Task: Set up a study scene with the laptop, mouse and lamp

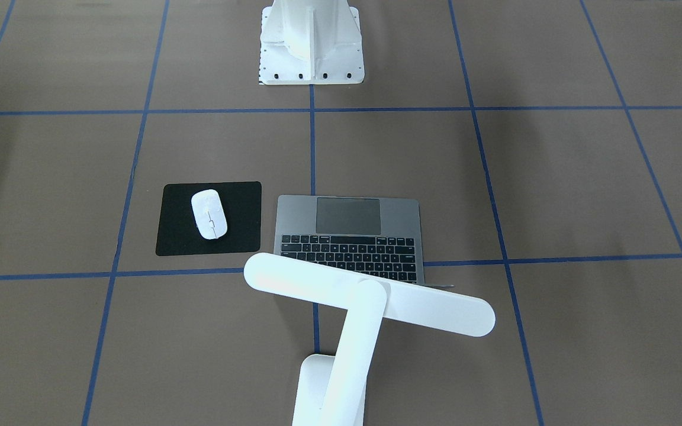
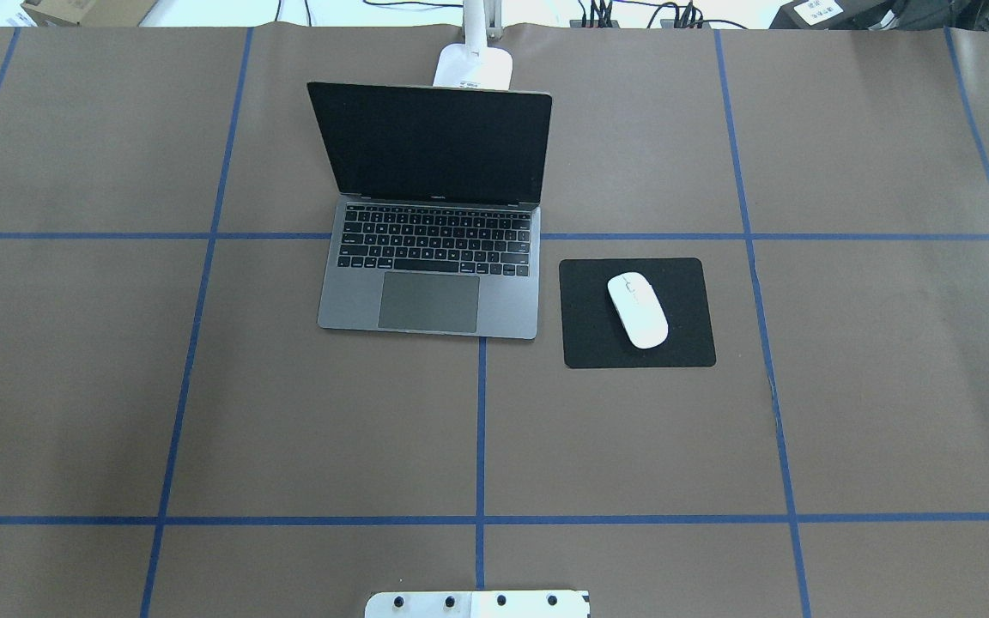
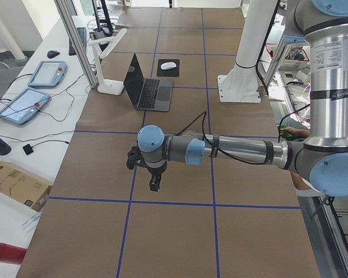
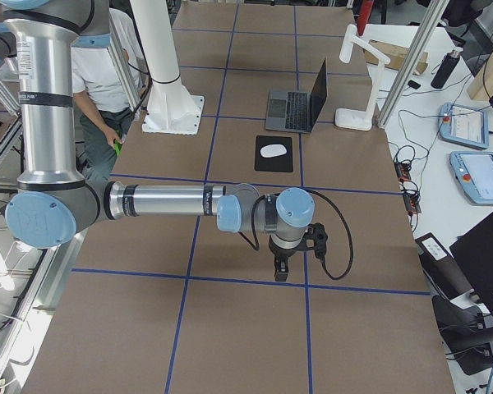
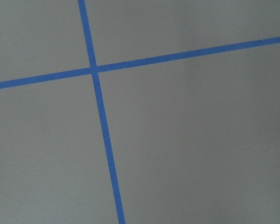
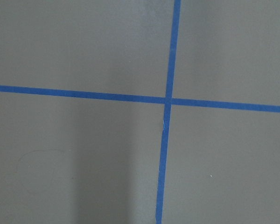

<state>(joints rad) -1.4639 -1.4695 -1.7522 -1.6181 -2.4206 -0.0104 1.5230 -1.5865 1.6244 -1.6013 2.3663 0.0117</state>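
The laptop [image 2: 430, 249] sits open on the brown table [image 2: 203, 412], its screen dark and its keyboard and trackpad facing the robot's white pedestal [image 1: 311, 41]. Just beside it, on the robot's right, lies a black mouse pad [image 2: 589, 343], and the white mouse [image 2: 637, 310] rests on top of it, angled slightly. The lamp [image 1: 370, 302] stands right behind the laptop's lid at the far edge of the table, base on the surface, arm up, long bar head tilted.

Both arms are out to the sides, well apart from the set-up. The left gripper [image 3: 155, 186] points down over the blue tape grid, and so does the right gripper [image 4: 280, 271]. Only the side views catch them, and both claws' fingers stand open. Both wrist cameras show only brown surface and crossing blue tape.
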